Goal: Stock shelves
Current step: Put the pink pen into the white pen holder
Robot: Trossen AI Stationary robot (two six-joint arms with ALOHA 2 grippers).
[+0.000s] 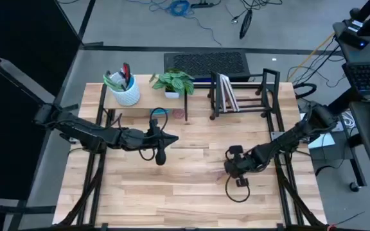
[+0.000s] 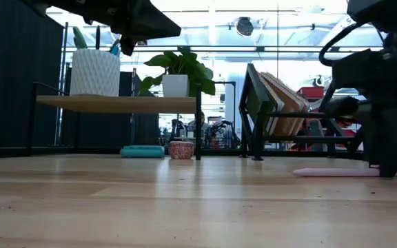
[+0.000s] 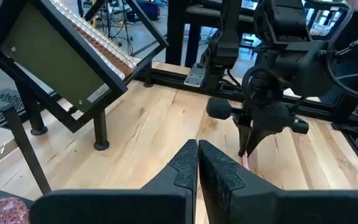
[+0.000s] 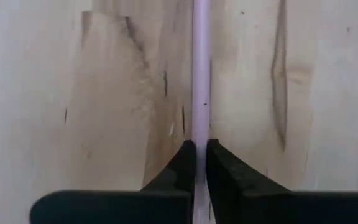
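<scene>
A pale-wood riser shelf (image 1: 143,97) at the far left carries a white pot (image 1: 126,90) and a potted plant (image 1: 174,82). To its right, a black wire rack (image 1: 244,95) holds several books (image 2: 284,102). A thin pink strip (image 2: 329,172) lies flat on the table at the near right. My right gripper (image 4: 201,148) stands over it, shut on it. My left gripper (image 1: 174,138) hovers shut and empty above the table's middle, in front of the riser. My right gripper pinches the thin pink strip between its two fingers, one on each long side (image 4: 201,134). The fingers come from above, pointing down at the table. The strip runs straight out from between them (image 4: 201,62) and lies along the tabletop.
A teal thing (image 2: 142,151) and a small patterned bowl (image 2: 181,149) sit on the table under the riser. Bare wood (image 1: 172,192) stretches across the near half of the table. Black frame rails (image 1: 281,128) run along both sides.
</scene>
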